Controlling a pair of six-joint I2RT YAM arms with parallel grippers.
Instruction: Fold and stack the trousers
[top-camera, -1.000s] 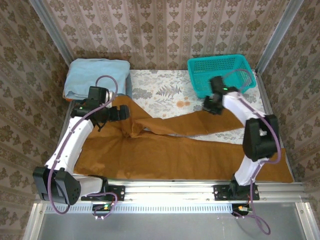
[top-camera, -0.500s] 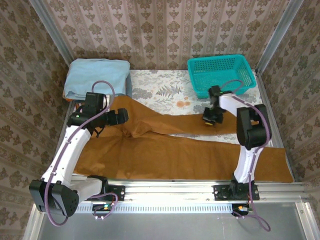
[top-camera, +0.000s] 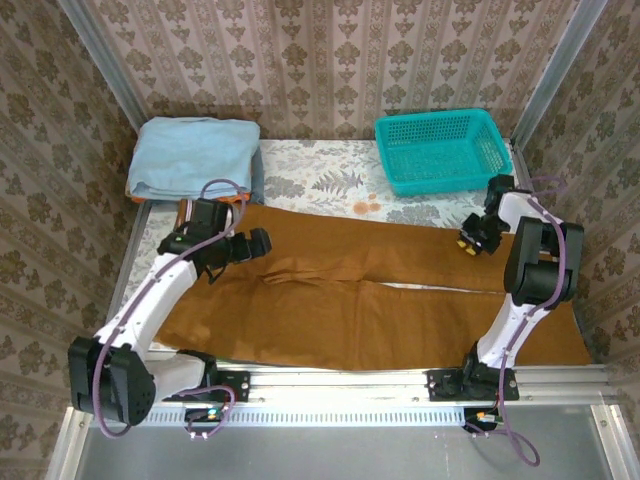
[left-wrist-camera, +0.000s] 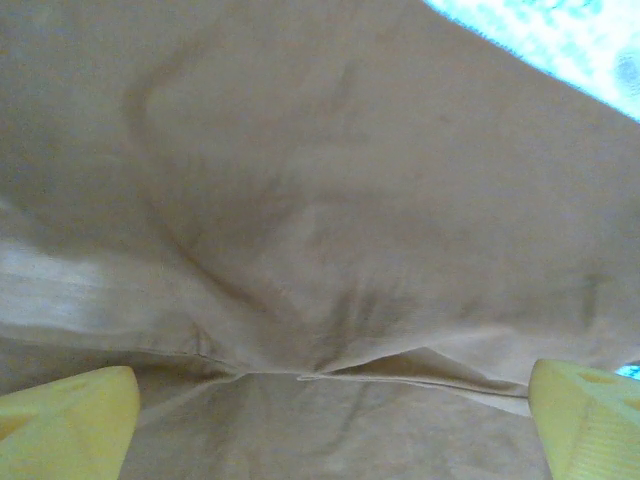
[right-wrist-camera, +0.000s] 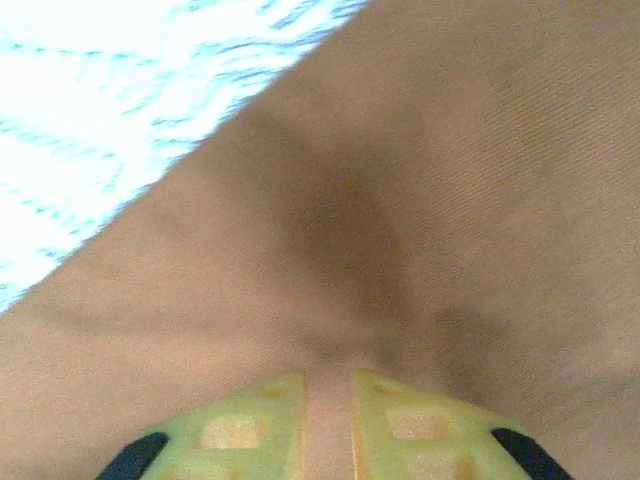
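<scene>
Right gripper (top-camera: 470, 243) narrowed to a slit over the far leg's cuff end at 3 o'clock; cloth is seen in the gap (right-wrist-camera: 327, 385), but whether it is pinched cannot be told. Left gripper (top-camera: 258, 243) spread wide, raised over the crotch seam (left-wrist-camera: 330, 395) at 9 o'clock, nothing held. The trousers (top-camera: 350, 300) are laid flat across the table, waist at 9, legs run to 3, unfolded. Risk: if the right is lifted with fabric caught in the slit, the far leg would be dragged askew; if the left is lowered and closed here, only the top layer may be taken. Right arm folded tight, elbow high; left arm stretched long from 7 o'clock, wrist turned toward 3.
</scene>
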